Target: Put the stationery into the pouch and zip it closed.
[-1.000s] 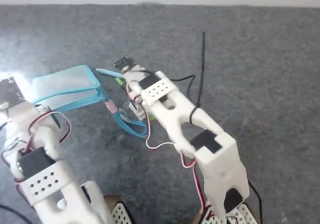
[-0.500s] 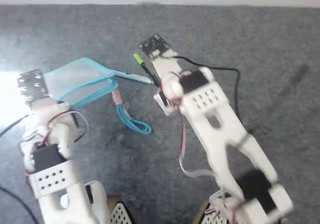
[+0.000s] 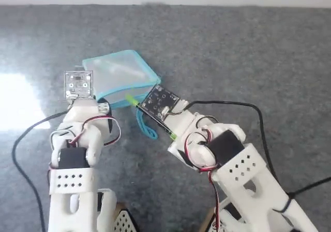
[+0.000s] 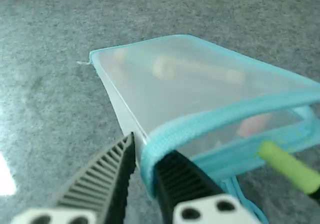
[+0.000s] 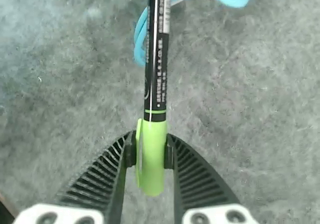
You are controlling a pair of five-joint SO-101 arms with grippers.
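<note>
Left end effector [image 4: 145, 154] pinches the pouch [image 4: 200, 84] rim. Right end effector [image 5: 150, 145] is clamped on the pen [image 5: 156, 84], tip at the mouth. If the tip snags the zipper edge, it'll probably yank the pouch loose.

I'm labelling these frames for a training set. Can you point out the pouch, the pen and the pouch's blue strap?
pouch [image 3: 121, 71], high view, on its translucent upper face.
pen [image 5: 157, 79], right wrist view, on its black barrel.
strap [image 3: 146, 128], high view, on the loop lying on the table.
</note>
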